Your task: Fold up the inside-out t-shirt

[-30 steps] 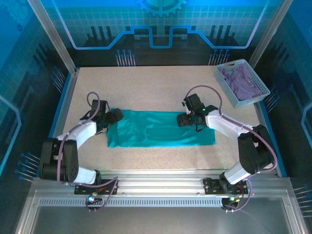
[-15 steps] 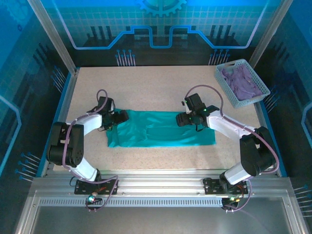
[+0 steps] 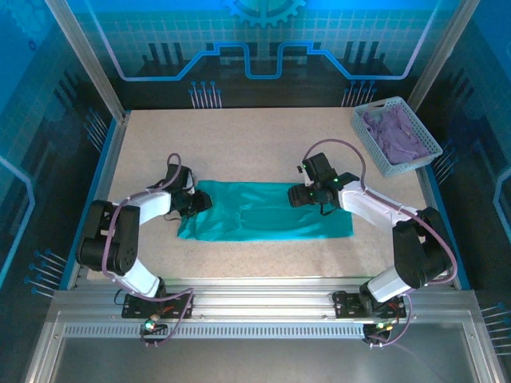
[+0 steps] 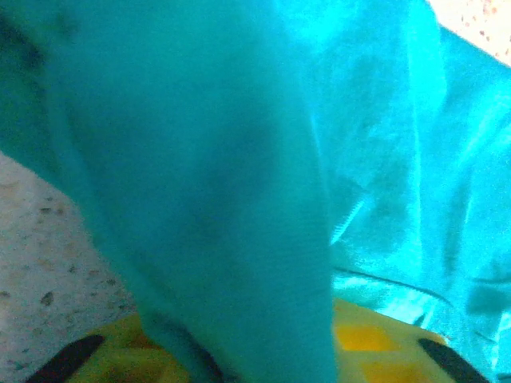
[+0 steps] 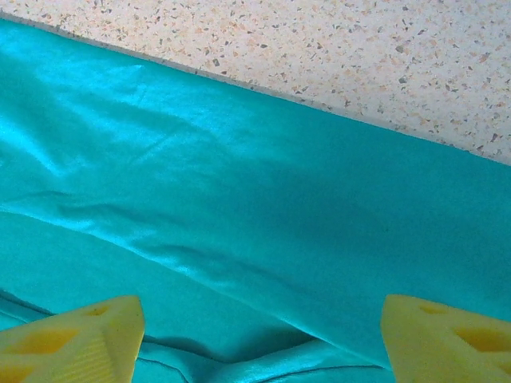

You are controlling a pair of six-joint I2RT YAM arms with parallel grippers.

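Across the middle of the worktop (image 3: 263, 136) lies the inside-out t-shirt (image 3: 263, 214), already narrowed to a long teal band running left to right. At its left end the left claw (image 3: 196, 201) is closed on a bunched fold of fabric, which its wrist view shows rising between the yellow fingertips. Over the band's far edge, right of centre, the right claw (image 3: 297, 195) hangs with its jaws wide apart, holding nothing (the cloth lies flat beneath it). The step in hand looks like the crosswise fold. Next, the left end likely needs lifting clear and carrying rightward without dragging the layers underneath.
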